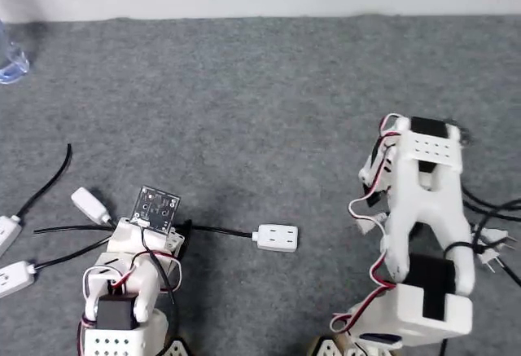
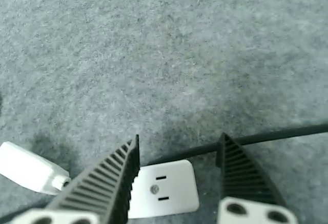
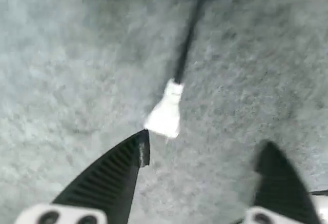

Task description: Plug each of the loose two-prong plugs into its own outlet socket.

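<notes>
Straddling a white outlet socket [image 2: 163,189] with the left gripper [image 2: 179,139], fingers spread wide and clamped on nothing. Found lying face-up on the grey counter [image 2: 179,39], both slots exposed, with a black cord [image 2: 277,134] crossing just behind and a white cord-end piece [image 2: 28,167] near one finger, prongs not discernible. Poised with the right gripper [image 3: 205,142] over a loose two-prong plug [image 3: 165,115], likewise spread apart and empty; found just beyond one fingertip, off the centreline, cord trailing away. Noted from the high view: a second socket [image 1: 277,237] between the two arms, two more sockets [image 1: 15,278] at the left edge, further loose plugs [image 1: 491,252] beside the right arm [image 1: 423,201].

Judged as barely begun: no plug seated anywhere visible. Judged likely to go wrong in three ways. First, closing off-centre on the plug, so pivoting or flicking it aside rather than gripping it square. Second, pressing prongs into an unanchored socket, so sliding it across the counter unless pinned by the other gripper. Third, dragging a stiff cord, so twisting the prongs out of line with the slots or snagging the arm's own wiring.
</notes>
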Available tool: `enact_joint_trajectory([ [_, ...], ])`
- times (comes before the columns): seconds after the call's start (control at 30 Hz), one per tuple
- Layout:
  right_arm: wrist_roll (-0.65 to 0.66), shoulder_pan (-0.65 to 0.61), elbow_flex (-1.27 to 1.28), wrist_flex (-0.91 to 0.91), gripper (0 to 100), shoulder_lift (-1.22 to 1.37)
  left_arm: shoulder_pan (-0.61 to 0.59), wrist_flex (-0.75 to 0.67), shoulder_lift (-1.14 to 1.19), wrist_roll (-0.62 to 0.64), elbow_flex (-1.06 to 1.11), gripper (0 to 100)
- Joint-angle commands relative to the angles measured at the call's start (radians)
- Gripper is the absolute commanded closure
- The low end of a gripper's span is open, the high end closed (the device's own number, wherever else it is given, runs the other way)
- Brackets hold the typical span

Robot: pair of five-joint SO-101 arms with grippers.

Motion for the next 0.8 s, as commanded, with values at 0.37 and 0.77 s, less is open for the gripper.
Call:
enact_joint_trajectory([
  [0.37,1.416,0.033,-0.215,0.042,82.7,-0.033,0.003,-0.028,-0.006,-0.014,-0.005,77],
  [0.77,2.254,-0.042,-0.14,0.228,85.7,-0.044,0.005,-0.026,-0.006,-0.014,-0.005,77],
])
